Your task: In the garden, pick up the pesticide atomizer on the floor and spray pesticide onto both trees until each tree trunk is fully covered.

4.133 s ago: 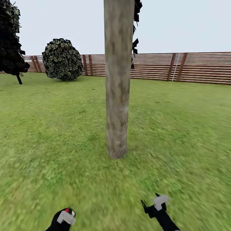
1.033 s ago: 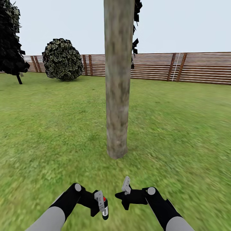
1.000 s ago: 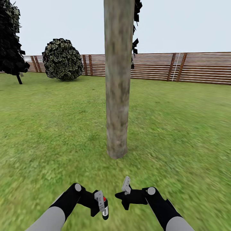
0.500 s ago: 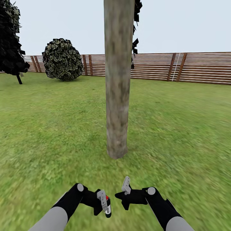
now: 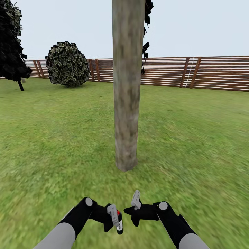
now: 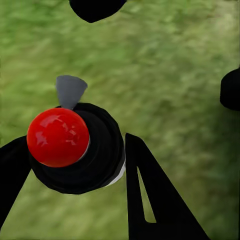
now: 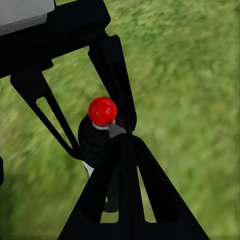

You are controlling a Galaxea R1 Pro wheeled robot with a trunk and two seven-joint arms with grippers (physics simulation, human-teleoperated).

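The pesticide atomizer [image 5: 119,220], a small black bottle with a red ball top [image 6: 58,136], is held low over the grass by my left gripper [image 5: 116,218], which is shut on it. In the left wrist view its black body [image 6: 100,155] sits between the two fingers [image 6: 150,200]. My right gripper [image 5: 133,210] hovers just right of it, shut and holding nothing; its joined tips [image 7: 125,142] point at the bottle's red cap [image 7: 102,111]. One tree trunk [image 5: 126,90], thick and mottled grey-brown, rises straight ahead, a short way beyond both grippers.
Blurry green lawn [image 5: 193,138] spreads all around the trunk. A round bush [image 5: 67,64] and a dark-foliaged tree [image 5: 12,45] stand at the far left. A brown slat fence [image 5: 200,72] closes the back.
My left gripper has carried the atomizer slightly right, closer to the right gripper. Four seconds ago both arms were lower and wider apart. The right arm has held still over the last second.
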